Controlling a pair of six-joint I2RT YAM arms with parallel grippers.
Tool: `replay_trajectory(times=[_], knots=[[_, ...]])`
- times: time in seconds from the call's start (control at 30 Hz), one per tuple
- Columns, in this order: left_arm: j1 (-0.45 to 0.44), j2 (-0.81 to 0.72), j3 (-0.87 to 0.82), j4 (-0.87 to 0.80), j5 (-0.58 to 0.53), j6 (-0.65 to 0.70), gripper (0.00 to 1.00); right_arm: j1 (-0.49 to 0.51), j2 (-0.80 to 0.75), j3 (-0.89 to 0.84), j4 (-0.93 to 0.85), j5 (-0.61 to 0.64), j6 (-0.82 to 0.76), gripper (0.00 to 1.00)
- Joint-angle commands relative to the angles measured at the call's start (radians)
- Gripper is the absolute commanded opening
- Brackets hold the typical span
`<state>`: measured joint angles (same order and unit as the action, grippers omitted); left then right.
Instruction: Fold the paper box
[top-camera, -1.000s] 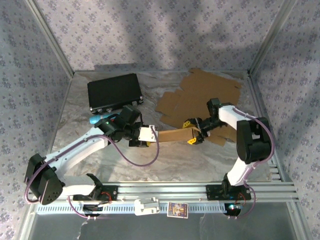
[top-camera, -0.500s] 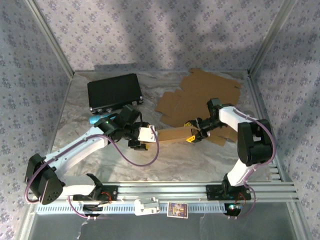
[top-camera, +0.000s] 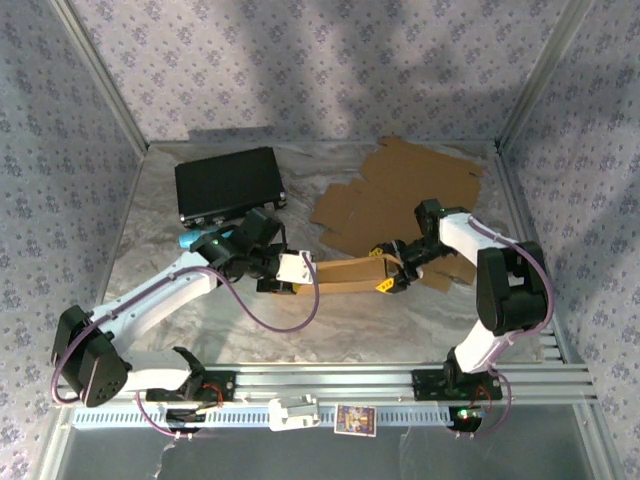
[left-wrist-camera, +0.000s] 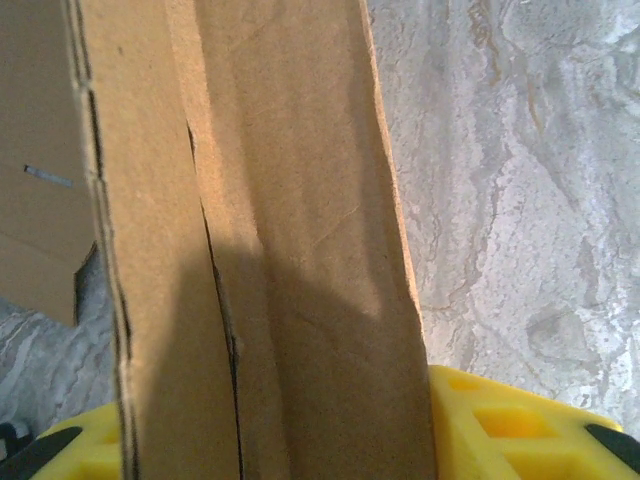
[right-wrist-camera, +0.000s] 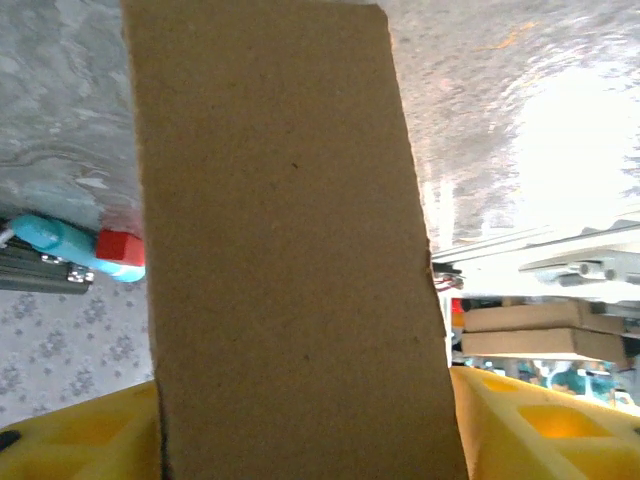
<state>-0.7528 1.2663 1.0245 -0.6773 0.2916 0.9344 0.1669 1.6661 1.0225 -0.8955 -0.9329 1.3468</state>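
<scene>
One partly folded brown cardboard box (top-camera: 345, 270), pinched at both ends.
The left end effector (top-camera: 290, 272) and right end effector (top-camera: 388, 268) each clamp it; it looks light, stiff but crease-prone, best gripped beside its folds.

Overhead wide; wrist cameras close on cardboard (left-wrist-camera: 280, 250).

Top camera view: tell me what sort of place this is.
Likely a robot test booth, not a home: patterned cloth walls on a metal frame, left arm and right arm bolted to a rail at the table edge, holding a cardboard piece between them.
</scene>
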Motion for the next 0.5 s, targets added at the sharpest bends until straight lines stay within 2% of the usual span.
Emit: replay_trajectory(times=[0.0,0.27,0.37,0.47], knots=[[0.000,0.017,0.018,-0.119,0.083,0.030,0.43,-0.024,0.017,0.105,-0.109,0.027,-0.088,0.69],[0.006,0.016,0.049,-0.179,0.086,0.006,0.44,-0.101,-0.026,0.363,-0.370,0.211,-0.374,0.75],[0.007,0.011,0.061,-0.209,0.083,-0.011,0.44,-0.118,-0.060,0.444,-0.445,0.359,-0.519,0.73],[0.007,0.001,0.071,-0.248,0.078,-0.036,0.45,-0.105,-0.140,0.494,-0.407,0.525,-0.660,0.66]])
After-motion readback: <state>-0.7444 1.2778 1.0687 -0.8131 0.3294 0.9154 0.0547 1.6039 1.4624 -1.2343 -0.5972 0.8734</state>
